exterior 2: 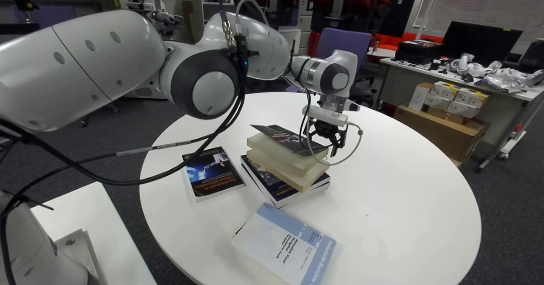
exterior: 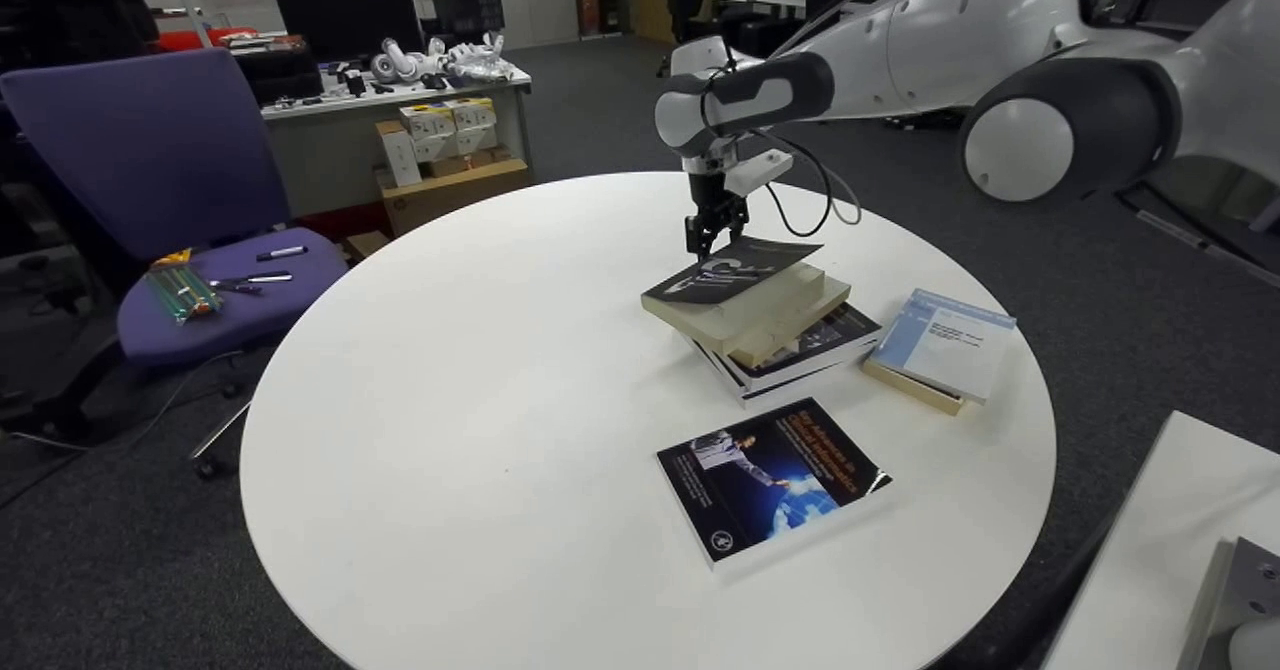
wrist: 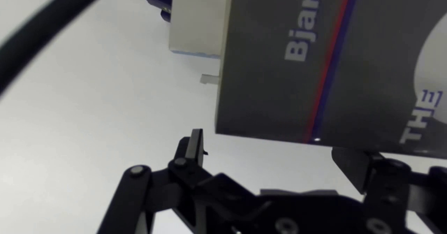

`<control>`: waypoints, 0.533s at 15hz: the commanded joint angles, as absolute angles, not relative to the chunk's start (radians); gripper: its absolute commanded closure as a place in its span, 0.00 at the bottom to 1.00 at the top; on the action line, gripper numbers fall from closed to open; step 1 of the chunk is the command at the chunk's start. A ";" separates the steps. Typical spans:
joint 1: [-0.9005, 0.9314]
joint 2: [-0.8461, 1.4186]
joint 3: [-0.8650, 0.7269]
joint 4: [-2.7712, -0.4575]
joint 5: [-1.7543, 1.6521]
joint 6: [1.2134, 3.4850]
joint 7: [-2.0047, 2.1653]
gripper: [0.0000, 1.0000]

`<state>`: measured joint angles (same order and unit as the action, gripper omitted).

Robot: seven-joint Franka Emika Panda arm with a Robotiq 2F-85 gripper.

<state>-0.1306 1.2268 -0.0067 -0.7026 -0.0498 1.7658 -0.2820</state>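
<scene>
Fingers (wrist: 194, 146) in my wrist view stand wide apart, one tip hidden by the edge of the black book (wrist: 265, 87); whether they touch it I can't tell. That book tops the stack (exterior 2: 285, 166) on the worktop (exterior: 450, 400), its cover (exterior: 740, 270) partly raised. Near the stack lie the blue-and-white book (exterior 2: 284, 244) and a dark paperback (exterior: 770, 480). Beyond the worktop I see a purple chair (exterior: 150, 150).

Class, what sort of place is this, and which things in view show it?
Probably a robotics lab: a robot arm extends over a round table, a white machine marked PR2 stands behind, and a whiteboard bears faint writing.
</scene>
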 commanded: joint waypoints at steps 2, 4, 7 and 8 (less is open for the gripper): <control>-0.220 1.239 0.069 -0.629 0.033 1.653 -0.439 0.00; -0.222 1.237 0.064 -0.620 0.026 1.613 -0.446 0.00; -0.208 1.239 0.047 -0.605 0.002 1.579 -0.429 0.00; -0.205 1.240 0.046 -0.602 0.000 1.572 -0.429 0.00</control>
<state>-0.2120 1.2268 0.0502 -0.6538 0.0110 1.6358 -0.4135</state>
